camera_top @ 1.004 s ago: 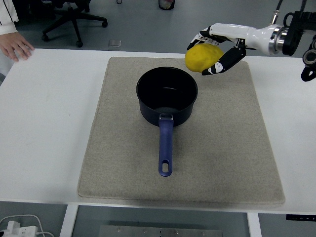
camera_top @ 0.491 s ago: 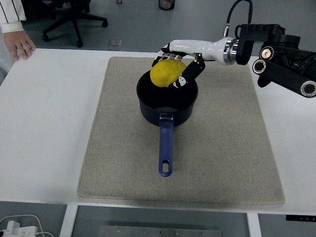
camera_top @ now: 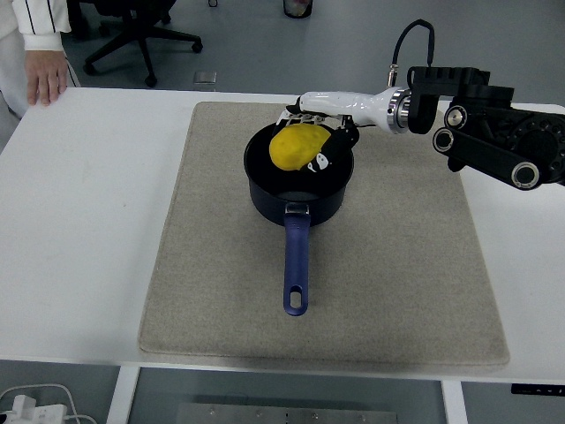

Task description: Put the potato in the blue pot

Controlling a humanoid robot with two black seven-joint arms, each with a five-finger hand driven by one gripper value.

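Note:
The yellow potato [camera_top: 294, 147] is in my right hand [camera_top: 313, 141], whose fingers are curled around it. It hangs just inside the mouth of the blue pot [camera_top: 298, 190], above the pot's dark bottom. The pot stands on the grey mat [camera_top: 397, 265] with its blue handle [camera_top: 296, 265] pointing toward the near edge. My right arm [camera_top: 477, 132] reaches in from the right over the mat's far side. The left arm does not show.
A person's hand [camera_top: 46, 86] rests on the far left corner of the white table [camera_top: 79, 230]. An office chair [camera_top: 132, 35] stands on the floor behind. A white cable [camera_top: 35, 402] lies below the table's near left edge.
My right hand carried the potato leftward from beyond the pot's far right rim to over the pot, then lowered it into the opening. The person's hand shifted slightly right.

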